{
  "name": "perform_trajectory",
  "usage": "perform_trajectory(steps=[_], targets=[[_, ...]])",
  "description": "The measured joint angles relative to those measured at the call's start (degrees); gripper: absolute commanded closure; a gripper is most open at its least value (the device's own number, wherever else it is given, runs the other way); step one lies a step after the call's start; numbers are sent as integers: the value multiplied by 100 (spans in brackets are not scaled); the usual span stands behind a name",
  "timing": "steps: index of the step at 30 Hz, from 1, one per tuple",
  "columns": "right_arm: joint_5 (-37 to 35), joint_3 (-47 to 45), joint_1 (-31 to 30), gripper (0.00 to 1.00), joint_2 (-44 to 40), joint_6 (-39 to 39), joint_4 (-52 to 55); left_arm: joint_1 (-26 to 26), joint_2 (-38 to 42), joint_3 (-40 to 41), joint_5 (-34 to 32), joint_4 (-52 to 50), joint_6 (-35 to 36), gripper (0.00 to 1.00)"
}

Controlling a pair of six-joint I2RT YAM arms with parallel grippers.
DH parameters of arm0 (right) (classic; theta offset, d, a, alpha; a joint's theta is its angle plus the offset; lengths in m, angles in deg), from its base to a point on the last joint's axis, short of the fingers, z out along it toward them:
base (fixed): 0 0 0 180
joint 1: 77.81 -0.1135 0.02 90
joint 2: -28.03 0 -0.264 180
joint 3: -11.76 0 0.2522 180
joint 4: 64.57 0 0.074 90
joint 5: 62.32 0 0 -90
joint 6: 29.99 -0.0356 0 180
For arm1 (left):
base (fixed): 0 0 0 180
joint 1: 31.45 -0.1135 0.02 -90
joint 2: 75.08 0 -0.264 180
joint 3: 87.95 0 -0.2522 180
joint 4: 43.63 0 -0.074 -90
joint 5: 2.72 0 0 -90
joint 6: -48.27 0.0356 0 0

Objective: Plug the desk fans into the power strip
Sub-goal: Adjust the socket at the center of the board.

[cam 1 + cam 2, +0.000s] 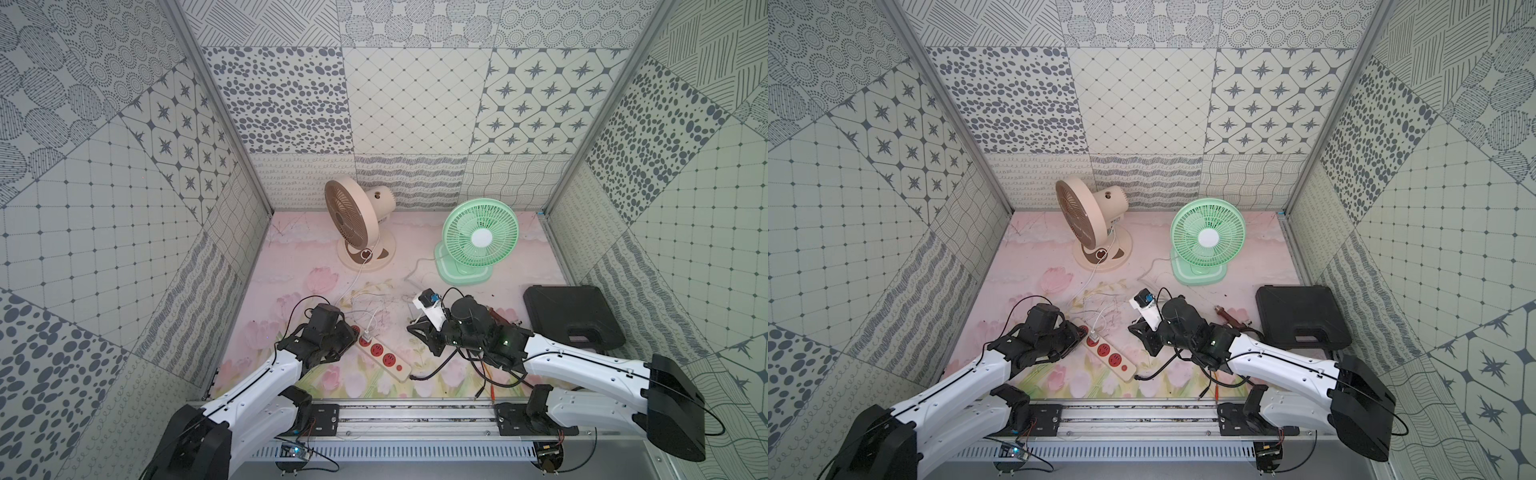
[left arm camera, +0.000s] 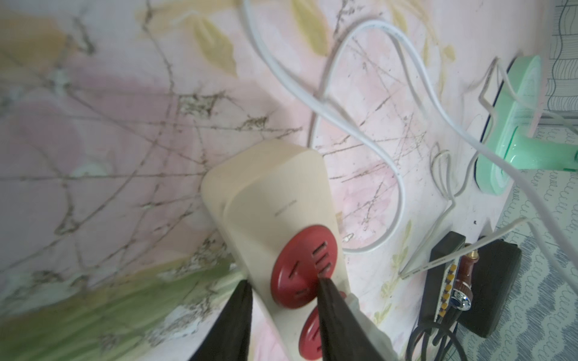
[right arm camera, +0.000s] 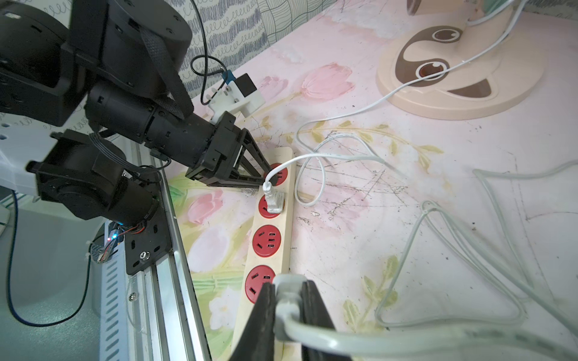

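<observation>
Right gripper [image 3: 287, 292] clamped on pale grey plug [image 3: 286, 283], just beside long cream power strip with four red sockets [image 1: 382, 354] on pink floral mat [image 1: 291, 270]; left gripper [image 2: 283, 279] partly open, empty, over strip's far end; white plug [image 3: 274, 200] seated in second socket

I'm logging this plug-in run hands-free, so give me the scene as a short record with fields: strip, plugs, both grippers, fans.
power strip: cream, four red sockets in a row
left gripper: jaws apart, at the strip's end socket
right gripper: shut on grey plug, beside the strip, not inserted
sockets: white plug seated in the second from the left gripper's end; no plug in the others
fans: beige fan and green fan upright at the back
</observation>
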Motion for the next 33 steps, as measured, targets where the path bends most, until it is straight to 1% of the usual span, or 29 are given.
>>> perform_trajectory(steps=[9, 13, 17, 22, 26, 27, 31, 33], targets=[[-271, -90, 125, 100, -308, -267, 133, -17, -1139, -479, 70, 761, 74, 66], [-334, -90, 160, 100, -350, -345, 254, -33, -1486, -673, 59, 1038, 142, 66], [-385, -90, 240, 100, -470, -503, 398, -149, -1628, -861, 22, 1244, 264, 64], [-286, -90, 555, 100, -627, -793, 525, -380, -1615, -1088, 55, 1410, 433, 60], [-101, -90, 804, 100, -636, -957, 623, -507, -1414, -1261, 116, 1408, 584, 55], [-46, -90, 839, 100, -636, -981, 643, -514, -1329, -1300, 131, 1377, 623, 53], [184, -90, 911, 100, -636, -1036, 693, -533, -850, -1460, 144, 1102, 765, 36], [258, -90, 940, 100, -636, -1038, 693, -544, -566, -1491, 140, 940, 824, 33]])
